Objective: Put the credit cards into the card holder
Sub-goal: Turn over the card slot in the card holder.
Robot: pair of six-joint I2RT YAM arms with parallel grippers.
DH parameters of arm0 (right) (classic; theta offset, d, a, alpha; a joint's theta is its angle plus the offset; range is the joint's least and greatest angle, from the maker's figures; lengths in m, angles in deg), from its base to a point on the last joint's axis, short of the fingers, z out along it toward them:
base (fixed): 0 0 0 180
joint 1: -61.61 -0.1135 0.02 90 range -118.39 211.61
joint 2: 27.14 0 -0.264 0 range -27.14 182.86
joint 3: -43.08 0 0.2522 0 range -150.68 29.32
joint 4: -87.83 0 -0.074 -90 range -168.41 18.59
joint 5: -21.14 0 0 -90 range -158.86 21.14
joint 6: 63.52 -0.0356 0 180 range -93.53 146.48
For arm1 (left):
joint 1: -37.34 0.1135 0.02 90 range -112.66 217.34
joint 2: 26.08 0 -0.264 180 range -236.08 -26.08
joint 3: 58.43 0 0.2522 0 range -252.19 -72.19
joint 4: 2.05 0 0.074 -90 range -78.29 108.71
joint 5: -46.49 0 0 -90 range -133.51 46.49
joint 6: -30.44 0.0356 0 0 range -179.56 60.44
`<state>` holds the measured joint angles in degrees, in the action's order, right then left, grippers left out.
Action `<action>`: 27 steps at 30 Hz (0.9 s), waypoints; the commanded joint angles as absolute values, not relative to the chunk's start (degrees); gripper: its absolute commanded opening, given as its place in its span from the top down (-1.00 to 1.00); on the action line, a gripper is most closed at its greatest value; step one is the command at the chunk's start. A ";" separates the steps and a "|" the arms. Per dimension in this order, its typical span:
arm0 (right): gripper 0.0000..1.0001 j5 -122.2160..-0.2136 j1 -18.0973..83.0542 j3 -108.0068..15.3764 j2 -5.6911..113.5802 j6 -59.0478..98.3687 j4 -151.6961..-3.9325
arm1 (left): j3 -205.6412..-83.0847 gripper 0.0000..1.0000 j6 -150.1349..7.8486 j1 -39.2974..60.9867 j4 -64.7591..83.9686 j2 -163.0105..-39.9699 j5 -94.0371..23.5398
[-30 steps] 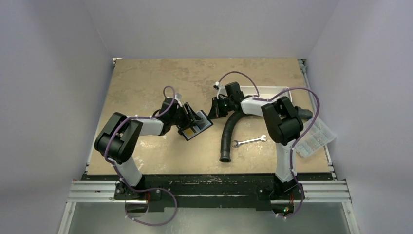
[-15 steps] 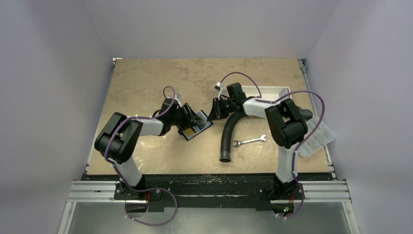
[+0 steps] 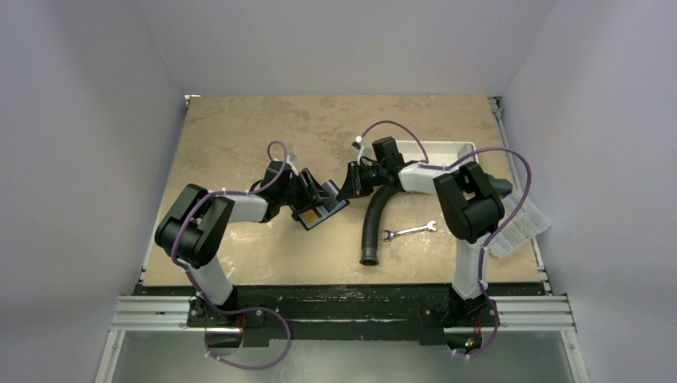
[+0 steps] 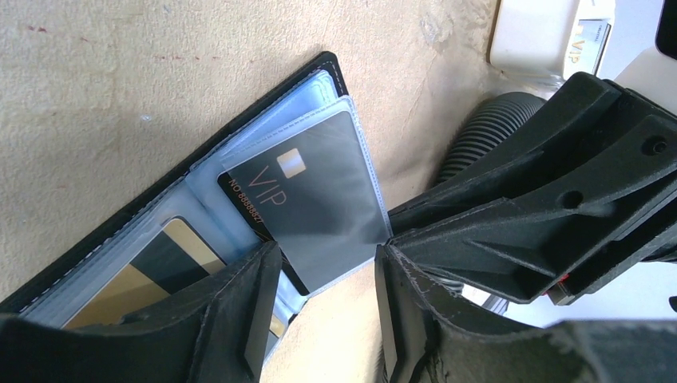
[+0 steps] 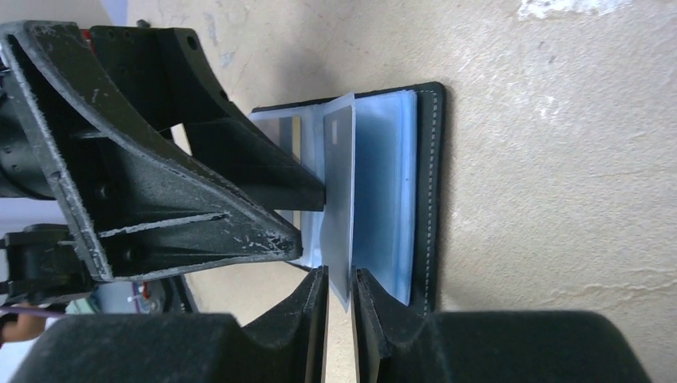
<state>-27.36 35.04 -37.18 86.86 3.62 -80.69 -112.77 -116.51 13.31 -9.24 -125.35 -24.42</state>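
"Well, how are the claws set?"

"The right gripper has its jaws a sliver apart, straddling the edge of a clear sleeve that stands up from the card holder. Whether it pinches the sleeve or is merely around it, I can't tell. The left gripper is unclenched. Its jaws are well apart and straddle that sleeve's corner from the other arm's side, with one finger lying over the next sleeve."

"And the cards?"

"A grey card marked VIP sits inside the upright sleeve. A gold card with a dark stripe sits in the sleeve below it. The holder lies open on the table, between the two grippers."

"Anything around it?"

"A black ribbed hose lies just beside the holder on the right arm's side. A silver wrench is near, beyond the hose. A white tray sits farther back on that same side, and a clear compartment box is well apart from the holder."
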 commanded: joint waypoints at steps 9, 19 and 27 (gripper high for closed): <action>0.35 -19.69 34.38 -37.82 86.73 0.49 -85.72 | -111.51 -0.21 -110.86 12.94 3.50 -113.95 -28.00; 0.18 -21.52 27.17 -41.43 86.26 -0.26 -83.79 | -115.34 -0.36 -101.05 21.38 26.19 -91.87 -31.32; -0.08 -16.67 28.38 -35.73 78.16 -3.95 -89.71 | -123.34 -0.43 -93.07 21.61 31.96 -89.76 -37.63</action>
